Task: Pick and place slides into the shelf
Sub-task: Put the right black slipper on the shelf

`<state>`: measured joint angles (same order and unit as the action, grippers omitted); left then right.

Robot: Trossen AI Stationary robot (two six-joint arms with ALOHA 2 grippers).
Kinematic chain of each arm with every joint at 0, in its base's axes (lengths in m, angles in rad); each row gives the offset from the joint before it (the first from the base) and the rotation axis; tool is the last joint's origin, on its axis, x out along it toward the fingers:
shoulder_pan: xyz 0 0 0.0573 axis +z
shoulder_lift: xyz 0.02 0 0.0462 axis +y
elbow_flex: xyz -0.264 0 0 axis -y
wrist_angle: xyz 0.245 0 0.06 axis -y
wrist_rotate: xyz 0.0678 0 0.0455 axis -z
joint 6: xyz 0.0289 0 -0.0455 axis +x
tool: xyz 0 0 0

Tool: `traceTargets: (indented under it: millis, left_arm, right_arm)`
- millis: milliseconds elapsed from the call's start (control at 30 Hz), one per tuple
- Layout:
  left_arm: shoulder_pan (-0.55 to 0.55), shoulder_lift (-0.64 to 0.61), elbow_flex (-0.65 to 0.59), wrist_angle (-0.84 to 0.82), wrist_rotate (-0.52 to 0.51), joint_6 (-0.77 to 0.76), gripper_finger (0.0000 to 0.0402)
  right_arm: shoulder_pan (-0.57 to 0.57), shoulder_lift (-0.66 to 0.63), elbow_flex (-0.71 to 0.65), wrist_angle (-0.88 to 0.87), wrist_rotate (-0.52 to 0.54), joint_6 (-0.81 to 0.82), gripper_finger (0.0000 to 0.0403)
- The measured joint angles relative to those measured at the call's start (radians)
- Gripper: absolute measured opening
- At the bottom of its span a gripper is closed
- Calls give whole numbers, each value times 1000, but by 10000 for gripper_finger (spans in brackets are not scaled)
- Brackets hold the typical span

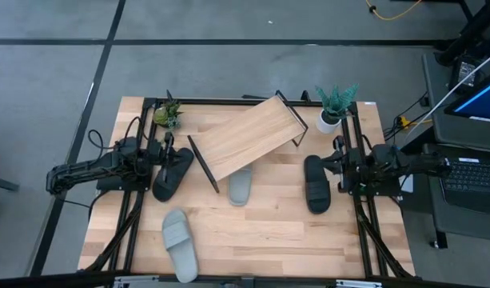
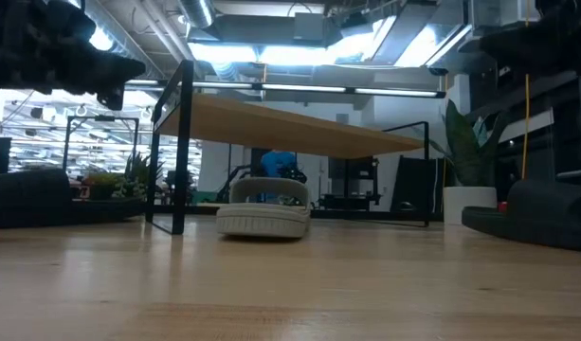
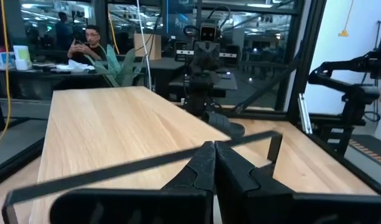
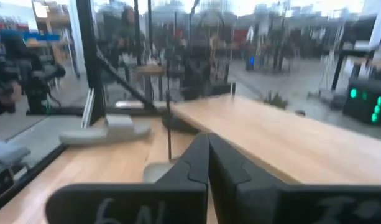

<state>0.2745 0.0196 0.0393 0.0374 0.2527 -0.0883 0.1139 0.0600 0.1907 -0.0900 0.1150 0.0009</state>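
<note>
The shelf (image 1: 248, 136), a light wood board on a thin black wire frame, stands tilted in the middle of the table. One light grey slide (image 1: 240, 186) lies with its far end under the shelf's near edge (image 2: 264, 210). The other grey slide (image 1: 181, 244) rests near the front left. One black slide (image 1: 171, 172) lies at the left and another (image 1: 316, 184) at the right. My left gripper (image 1: 165, 150) is shut (image 3: 214, 155), level, above the left black slide's far end. My right gripper (image 1: 338, 166) is shut (image 4: 207, 149), level, beside the right black slide.
Potted plants stand at the far left corner (image 1: 168, 114) and the far right corner (image 1: 334, 106). Black frame rails (image 1: 364, 232) run along the table's left and right edges. Bare wood lies at the front centre and right. A person (image 3: 87, 43) sits beyond the table.
</note>
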Motion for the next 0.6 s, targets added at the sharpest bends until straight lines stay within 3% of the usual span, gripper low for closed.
traceTargets:
  millis: [300, 600]
  left_arm:
    - [0, 1, 127, -147, -21, -6, 0]
    - [0, 1, 255, -298, -29, 31, 0]
  right_arm:
    - [0, 122, 191, -183, 0, -59, 3]
    - [0, 142, 220, -194, -9, -58, 3]
